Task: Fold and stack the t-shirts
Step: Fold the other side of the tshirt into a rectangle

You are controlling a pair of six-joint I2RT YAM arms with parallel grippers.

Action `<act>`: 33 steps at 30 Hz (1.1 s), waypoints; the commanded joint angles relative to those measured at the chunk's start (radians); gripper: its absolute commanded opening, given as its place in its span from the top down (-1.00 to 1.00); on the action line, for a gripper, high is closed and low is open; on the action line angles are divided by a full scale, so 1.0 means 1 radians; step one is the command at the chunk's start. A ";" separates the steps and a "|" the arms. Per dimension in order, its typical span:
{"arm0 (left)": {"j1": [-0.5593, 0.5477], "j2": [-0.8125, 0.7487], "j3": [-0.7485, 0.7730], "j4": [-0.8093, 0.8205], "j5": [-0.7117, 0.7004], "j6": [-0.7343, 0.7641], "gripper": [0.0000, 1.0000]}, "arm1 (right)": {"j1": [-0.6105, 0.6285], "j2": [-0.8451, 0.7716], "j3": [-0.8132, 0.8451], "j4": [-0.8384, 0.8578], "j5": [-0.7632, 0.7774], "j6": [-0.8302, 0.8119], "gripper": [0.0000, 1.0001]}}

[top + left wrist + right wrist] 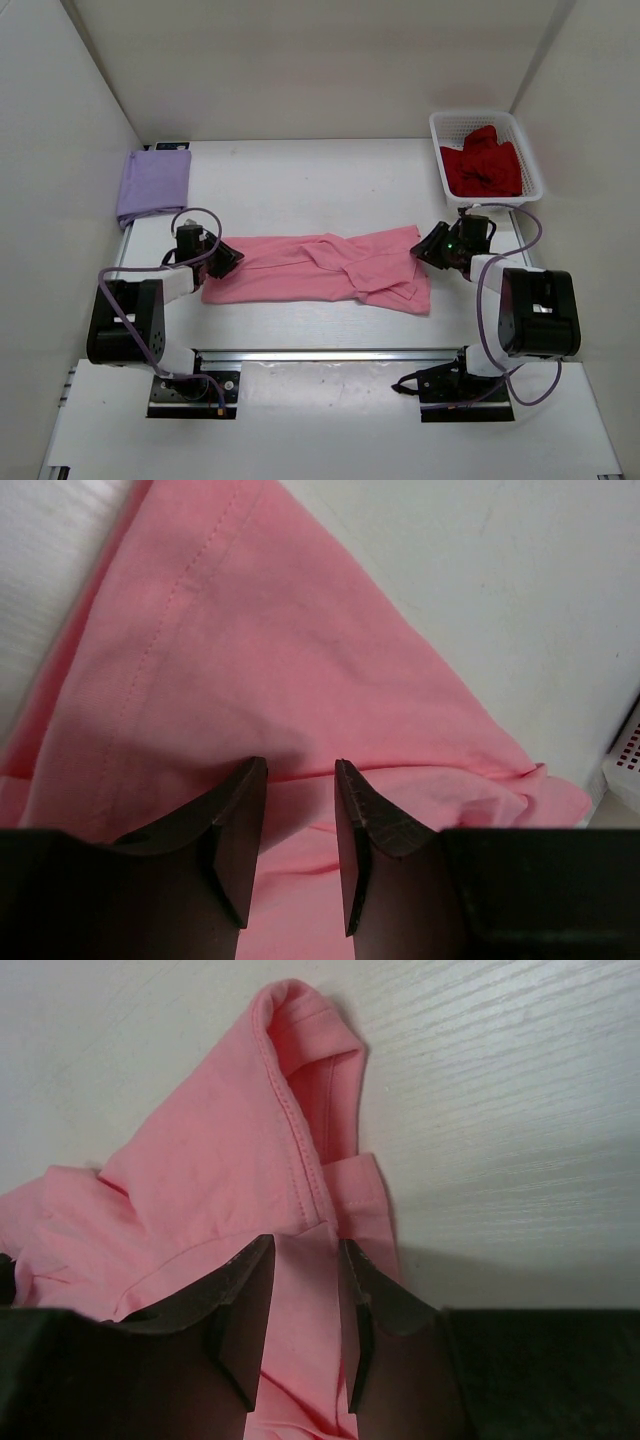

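The lavender shirt (153, 185) lies far to the left of the pink shirt (320, 268) and behind it. It is folded into a tidy rectangle at the edge of the white table (300, 185), well apart from the pink shirt.

The left gripper (228, 258) sits at the left end of the pink shirt, low over the cloth. In the left wrist view its two dark fingers (240, 810) stand apart. Smooth pink cloth shows in the gap, with one crease running across it. The gripper (300, 767) is released and does not pinch the cloth.

The pink shirt itself lies in the middle of the table, stretched long from left to right. Its left half is quite flat. Its right half is bunched, with folds lying one over another.

The right gripper (432, 245) is at the right end of the pink shirt, at the back corner. In the right wrist view a narrow band of pink cloth with a stitched hem runs between the parted fingers (245, 1290). This gripper (305, 1245) is also released.

Behind the pink shirt and to its right stands a white lattice basket (437, 150), just behind the right gripper. The dark red shirt (482, 165) lies crumpled inside it and fills most of it.
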State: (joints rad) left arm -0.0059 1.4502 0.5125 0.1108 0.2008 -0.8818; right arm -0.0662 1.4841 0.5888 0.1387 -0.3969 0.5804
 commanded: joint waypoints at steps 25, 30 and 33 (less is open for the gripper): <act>0.119 0.009 -0.006 0.004 -0.044 0.004 0.17 | -0.106 -0.009 0.002 0.072 -0.010 0.022 0.99; 0.132 0.001 0.000 -0.008 -0.037 0.003 0.17 | -0.141 -0.016 0.006 0.087 -0.028 0.032 0.73; 0.100 -0.045 0.034 -0.043 -0.049 0.020 0.14 | -0.118 -0.044 0.025 0.043 -0.025 0.019 0.43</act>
State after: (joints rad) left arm 0.1116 1.4521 0.5095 0.1112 0.1818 -0.8814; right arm -0.1932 1.4933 0.5694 0.1886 -0.4320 0.6235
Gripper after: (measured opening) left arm 0.427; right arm 0.259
